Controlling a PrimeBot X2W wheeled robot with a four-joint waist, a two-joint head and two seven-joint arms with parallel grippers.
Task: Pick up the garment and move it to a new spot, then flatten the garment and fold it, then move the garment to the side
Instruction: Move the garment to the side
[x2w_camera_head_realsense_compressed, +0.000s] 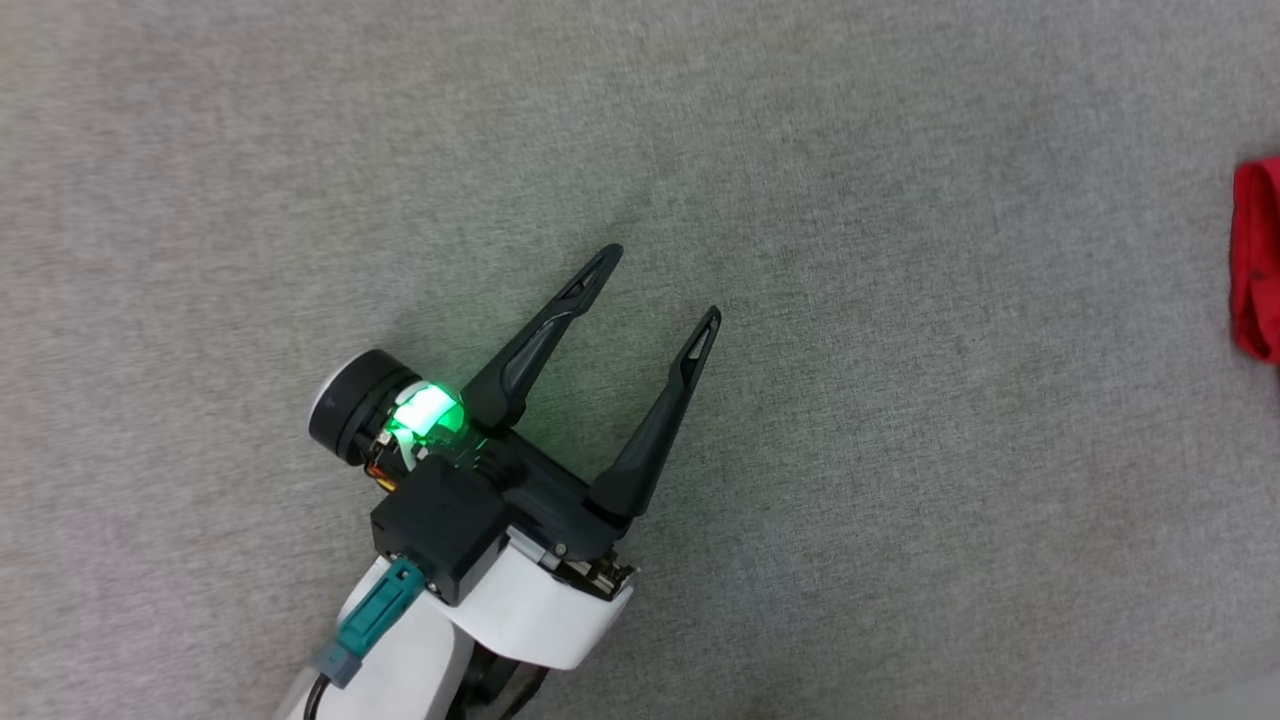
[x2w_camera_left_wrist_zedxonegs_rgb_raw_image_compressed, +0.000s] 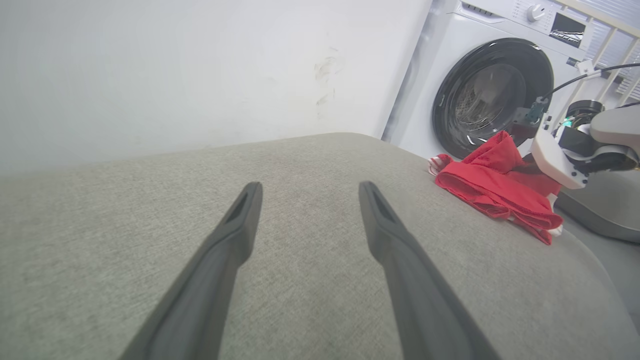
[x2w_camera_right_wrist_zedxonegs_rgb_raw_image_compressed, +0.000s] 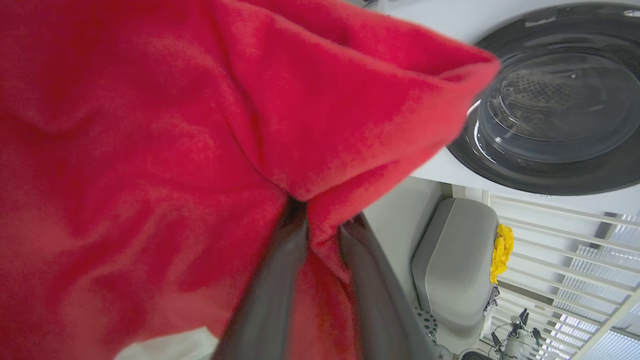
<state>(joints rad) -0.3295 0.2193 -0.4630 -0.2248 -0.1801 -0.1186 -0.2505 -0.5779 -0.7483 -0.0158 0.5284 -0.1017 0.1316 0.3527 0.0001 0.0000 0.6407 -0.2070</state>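
Currently the left gripper (x2w_camera_head_realsense_compressed: 661, 283) hangs wide open and empty over the grey cushion (x2w_camera_head_realsense_compressed: 900, 520), with bare cushion between it and the garment (x2w_camera_head_realsense_compressed: 1258, 260). The garment sits well to its right, crumpled at the cushion's edge with no clear long axis. The right gripper (x2w_camera_right_wrist_zedxonegs_rgb_raw_image_compressed: 322, 220) is nearer, nearly closed and pinching a red fold, with the washing machine (x2w_camera_left_wrist_zedxonegs_rgb_raw_image_compressed: 490, 100) just behind.

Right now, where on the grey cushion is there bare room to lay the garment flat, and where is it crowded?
Bare grey cushion stretches all round the open left gripper, from the white wall side across to the garment. It is crowded at the cushion's edge by the washing machine, where the right gripper has cloth between its fingers.
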